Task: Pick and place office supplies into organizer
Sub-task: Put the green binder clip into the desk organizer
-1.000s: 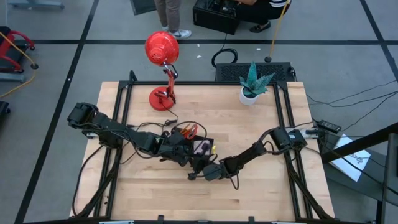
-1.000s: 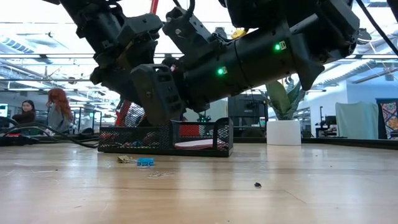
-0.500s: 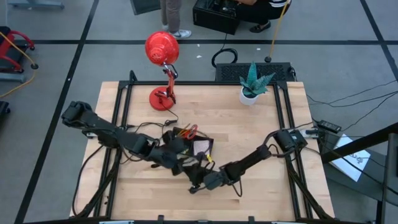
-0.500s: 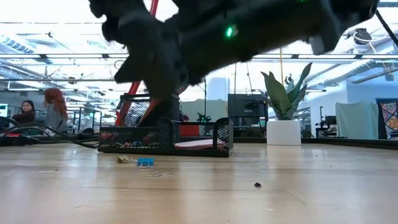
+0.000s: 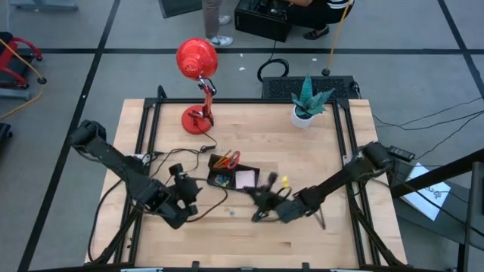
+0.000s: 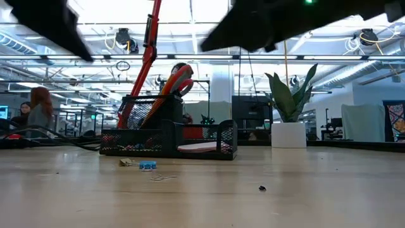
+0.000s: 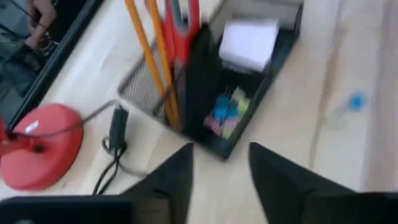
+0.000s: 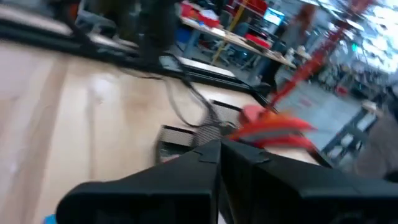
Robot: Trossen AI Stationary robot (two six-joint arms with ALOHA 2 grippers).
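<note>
The black mesh organizer [image 5: 231,175] stands mid-table. Orange pencils [image 7: 149,50] and red-handled scissors [image 6: 177,79] stand upright in its tall cup. A pale sticky pad [image 7: 250,42] and small blue clips [image 7: 222,107] lie in its low tray. One blue clip [image 6: 147,165] lies on the wood in front of it, and a small yellow piece [image 5: 284,181] lies to its right. My left gripper [image 5: 189,190] hovers open to the organizer's left, holding nothing. My right gripper [image 5: 259,200] hovers shut, just near-right of the organizer.
A red desk lamp [image 5: 198,60] has its base [image 5: 197,119] at the far left. A potted plant [image 5: 306,102] stands far right, and a black cable [image 5: 203,155] lies beside the organizer. A bent paperclip [image 6: 163,177] lies on the wood.
My left gripper has drawn back from the organizer toward the table's left edge, rising and rolling. My right gripper has risen and gone toward the table's right. In the low view both have lifted clear of the organizer's front, so the scissors and pencils show.
</note>
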